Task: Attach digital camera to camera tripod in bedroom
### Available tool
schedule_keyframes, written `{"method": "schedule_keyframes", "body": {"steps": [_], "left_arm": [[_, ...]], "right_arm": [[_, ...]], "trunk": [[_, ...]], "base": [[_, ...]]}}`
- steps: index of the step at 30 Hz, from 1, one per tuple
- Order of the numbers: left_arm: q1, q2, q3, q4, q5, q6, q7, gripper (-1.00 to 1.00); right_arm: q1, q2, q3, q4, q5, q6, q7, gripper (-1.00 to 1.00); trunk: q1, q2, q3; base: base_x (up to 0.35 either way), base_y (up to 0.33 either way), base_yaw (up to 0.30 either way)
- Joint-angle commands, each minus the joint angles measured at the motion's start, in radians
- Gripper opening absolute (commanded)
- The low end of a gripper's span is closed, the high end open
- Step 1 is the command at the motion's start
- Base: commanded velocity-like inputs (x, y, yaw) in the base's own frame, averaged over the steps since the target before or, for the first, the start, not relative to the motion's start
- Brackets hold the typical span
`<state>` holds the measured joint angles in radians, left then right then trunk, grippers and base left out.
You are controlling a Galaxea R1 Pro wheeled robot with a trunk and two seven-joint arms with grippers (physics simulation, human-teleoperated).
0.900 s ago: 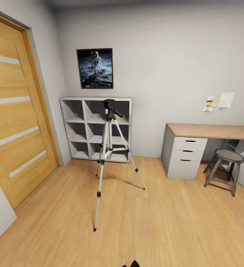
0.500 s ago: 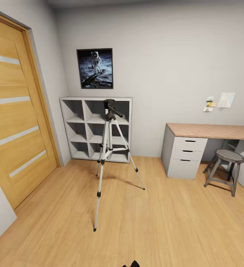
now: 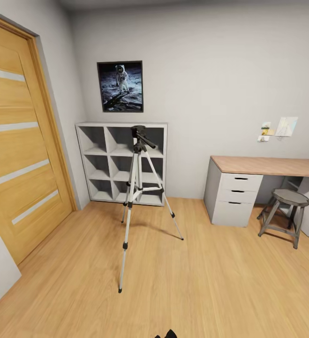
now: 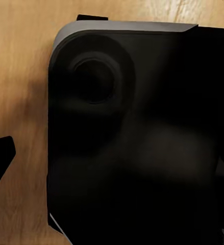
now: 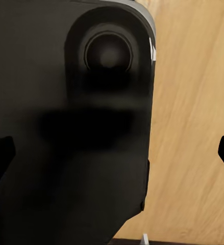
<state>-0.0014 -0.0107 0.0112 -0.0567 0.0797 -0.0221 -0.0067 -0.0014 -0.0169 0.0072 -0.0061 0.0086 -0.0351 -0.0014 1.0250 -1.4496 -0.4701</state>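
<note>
Leftmost, a wooden door is seen; next, the camera tripod is stood upright on the plank floor, just before a white cube shelf, well apart from both grippers. Rightward, a table and stool are set. Whether either gripper is wide or narrow cannot be told.

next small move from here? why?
Probably look around for the digital camera first. The camera tripod stands on the wood floor before the cube shelf with its head bare, and both wrist views look down past the robot's dark base, nothing between the fingertips.
</note>
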Motion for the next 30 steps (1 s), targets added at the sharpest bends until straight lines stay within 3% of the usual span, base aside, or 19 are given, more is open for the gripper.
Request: {"method": "schedule_keyframes", "body": {"steps": [1,16,24,30], "left_arm": [[0.000,0.000,0.000,0.000,0.009,-0.007,0.000,1.00],[0.000,0.002,-0.006,-0.001,0.005,-0.018,0.000,1.00],[0.000,0.025,-0.008,-0.006,-0.002,-0.019,0.003,1.00],[0.000,0.025,-0.011,-0.005,-0.001,-0.019,0.004,1.00]], "right_arm": [[0.000,-0.002,0.001,0.000,0.001,-0.003,0.000,1.00],[0.000,-0.007,0.000,0.000,0.001,-0.006,0.000,1.00],[0.000,-0.007,0.000,0.000,-0.001,-0.006,0.000,1.00],[0.000,-0.006,0.000,0.000,-0.001,-0.007,0.000,1.00]], "trunk": [[0.000,0.000,-0.002],[0.000,0.000,-0.024],[0.000,0.000,-0.037],[0.000,0.000,-0.046]], "base": [[0.000,0.000,0.000],[0.000,0.000,0.000],[0.000,0.000,0.000],[0.000,0.000,0.000]]}}
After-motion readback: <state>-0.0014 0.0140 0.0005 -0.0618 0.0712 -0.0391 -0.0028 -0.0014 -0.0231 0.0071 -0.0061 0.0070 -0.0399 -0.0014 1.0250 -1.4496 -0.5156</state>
